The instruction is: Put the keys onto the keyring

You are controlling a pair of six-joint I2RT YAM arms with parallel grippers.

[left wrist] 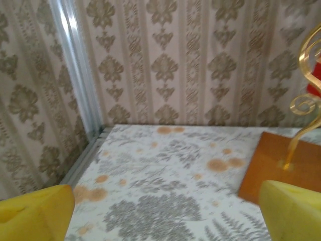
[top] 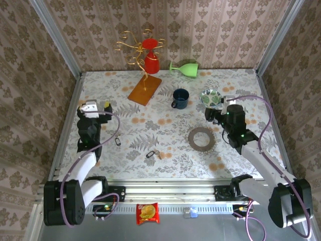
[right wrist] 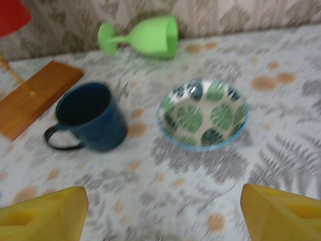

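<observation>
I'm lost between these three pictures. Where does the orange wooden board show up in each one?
Top view: the wooden board lies toward the back of the table, just left of the blue mug.
Left wrist view: the board sits low at the right edge.
Right wrist view: the board is at the left edge, beside the mug.
Shared landmark: the gold wire stem rising from the board.

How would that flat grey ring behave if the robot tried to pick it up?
The ring lies flat on the table, so getting under its edge would probably be hard. It looks rigid, likely sliding rather than rolling if pushed.
</observation>
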